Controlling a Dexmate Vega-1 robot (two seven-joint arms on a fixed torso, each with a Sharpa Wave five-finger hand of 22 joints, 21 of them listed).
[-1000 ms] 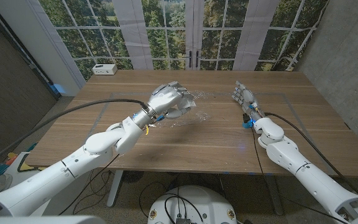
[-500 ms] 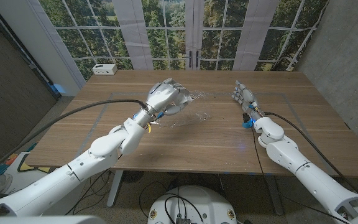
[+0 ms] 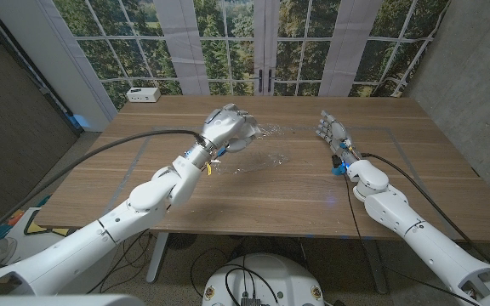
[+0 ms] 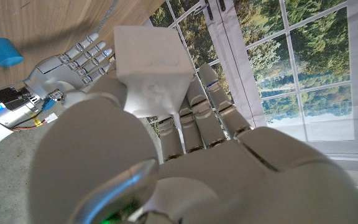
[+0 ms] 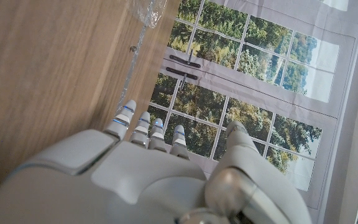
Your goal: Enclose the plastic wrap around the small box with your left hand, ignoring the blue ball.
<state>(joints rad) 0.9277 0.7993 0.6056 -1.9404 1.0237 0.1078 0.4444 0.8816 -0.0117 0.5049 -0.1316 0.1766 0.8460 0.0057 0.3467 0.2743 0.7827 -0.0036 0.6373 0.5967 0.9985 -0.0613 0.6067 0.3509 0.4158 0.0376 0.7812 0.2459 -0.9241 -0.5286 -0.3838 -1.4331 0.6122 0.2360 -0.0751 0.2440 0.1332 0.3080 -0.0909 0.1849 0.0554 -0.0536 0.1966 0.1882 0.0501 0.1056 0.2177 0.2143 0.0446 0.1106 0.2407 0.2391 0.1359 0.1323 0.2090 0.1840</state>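
White small box (image 4: 151,59), gripped, left hand (image 4: 166,149)

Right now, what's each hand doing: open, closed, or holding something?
Left hand: holding the small white box, with plastic wrap beside it.
Right hand: open, fingers apart, holding nothing.

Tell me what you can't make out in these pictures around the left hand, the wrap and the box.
- Small box: in the head view the left hand covers it.
- Plastic wrap: clear film; its edges fade into the table, and whether any lies over the box is unclear.
- Blue ball: its edge is cut off by the left wrist frame, so its full shape can't be made out.
- White device: too small to identify.
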